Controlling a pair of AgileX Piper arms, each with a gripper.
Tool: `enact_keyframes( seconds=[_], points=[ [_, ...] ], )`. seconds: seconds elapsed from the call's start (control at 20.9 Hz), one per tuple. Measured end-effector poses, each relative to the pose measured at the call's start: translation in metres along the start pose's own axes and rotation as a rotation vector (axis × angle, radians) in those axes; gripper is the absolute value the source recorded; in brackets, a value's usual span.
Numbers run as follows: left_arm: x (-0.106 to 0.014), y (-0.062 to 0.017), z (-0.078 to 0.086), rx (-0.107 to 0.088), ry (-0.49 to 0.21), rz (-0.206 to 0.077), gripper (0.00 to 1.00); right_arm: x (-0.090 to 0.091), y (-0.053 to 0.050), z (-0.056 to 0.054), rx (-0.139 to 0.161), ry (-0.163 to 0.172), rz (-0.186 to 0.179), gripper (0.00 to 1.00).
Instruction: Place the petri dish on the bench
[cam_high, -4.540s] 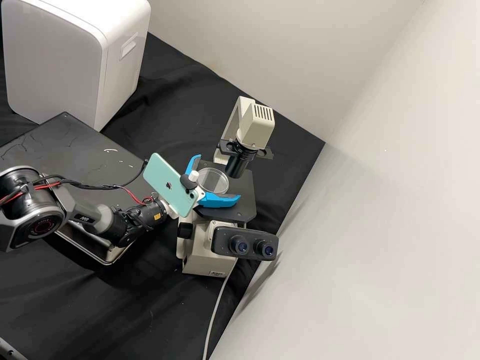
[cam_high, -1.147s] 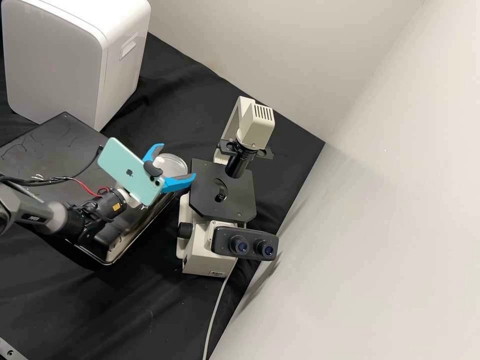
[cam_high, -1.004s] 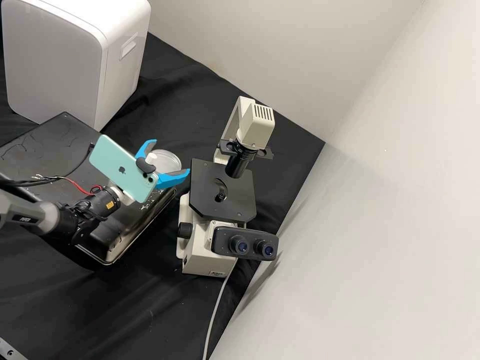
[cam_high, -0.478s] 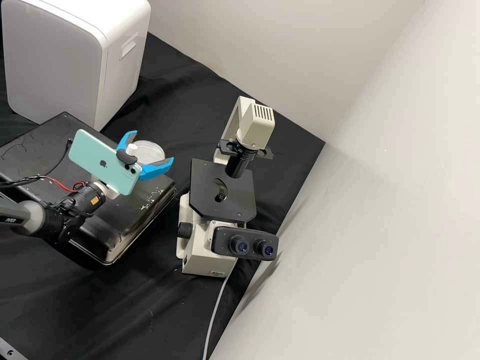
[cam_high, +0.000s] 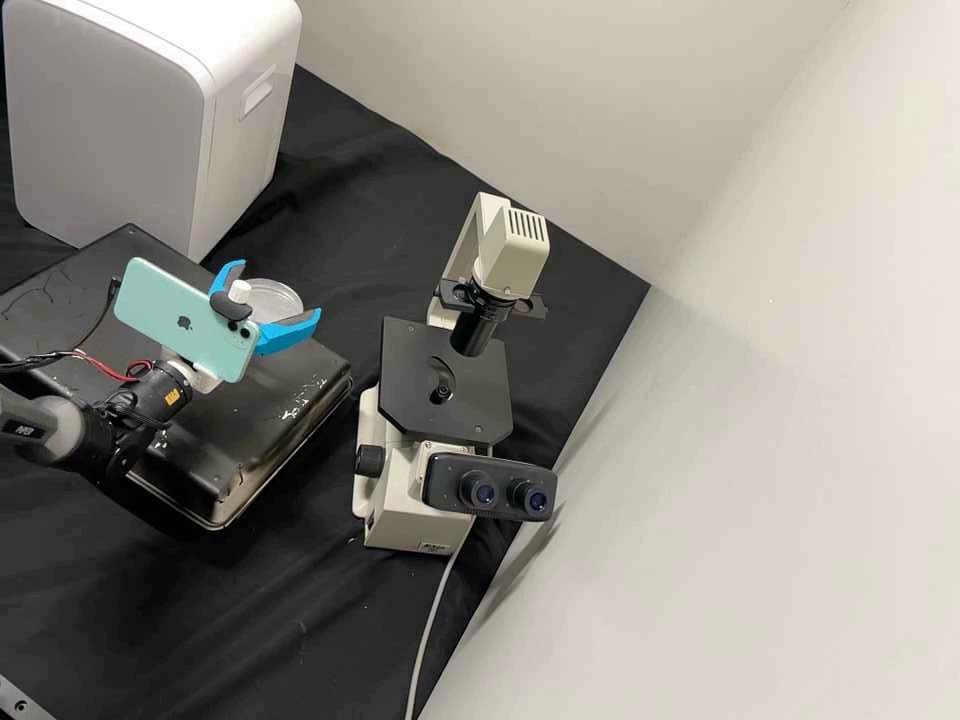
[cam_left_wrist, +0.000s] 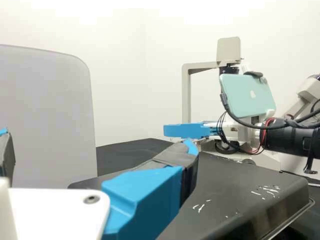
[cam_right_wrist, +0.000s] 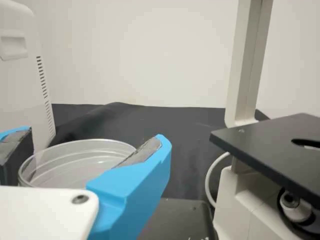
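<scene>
Above the black tray (cam_high: 250, 420), the right hand (cam_high: 275, 294) grips the petri dish (cam_right_wrist: 70, 162) between its blue fingers (cam_high: 290, 332).

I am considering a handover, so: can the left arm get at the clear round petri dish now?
Probably not cleanly: the right arm's blue fingers clasp the clear round petri dish on both sides, above the glossy black tray. Only its top looks free.
</scene>
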Motion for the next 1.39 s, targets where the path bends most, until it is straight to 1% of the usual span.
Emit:
enact_keyframes(
  seconds=[0.19,0.38,0.57,0.67,1.0,1.05,1.1,1.39],
  points=[
    [0.0,-0.0001,0.0,0.0,-0.002,-0.001,1.0,0.0,-0.01,0.007,0.01,-0.025,-0.024,0.0],
    [0.0,-0.0001,0.0,0.0,-0.002,-0.001,1.0,0.0,-0.016,0.012,0.012,-0.046,-0.047,0.0],
    [0.0,-0.0001,0.0,0.0,-0.002,-0.001,1.0,0.0,-0.021,0.017,0.014,-0.054,-0.055,0.0],
    [0.0,-0.0001,0.0,0.0,-0.002,-0.001,1.0,0.0,-0.021,0.018,0.015,-0.048,-0.051,0.0],
    [0.0,-0.0001,0.0,0.0,-0.002,-0.001,1.0,0.001,-0.026,0.024,0.017,-0.067,-0.068,0.0],
    [0.0,-0.0001,0.0,0.0,-0.002,-0.001,1.0,0.001,-0.026,0.024,0.017,-0.063,-0.065,0.0],
    [0.0,-0.0001,0.0,0.0,-0.002,-0.001,1.0,0.001,-0.026,0.023,0.017,-0.062,-0.063,1.0],
    [0.0,-0.0001,0.0,0.0,-0.002,-0.001,1.0,0.001,-0.026,0.023,0.017,-0.06,-0.062,1.0]
  ],
)
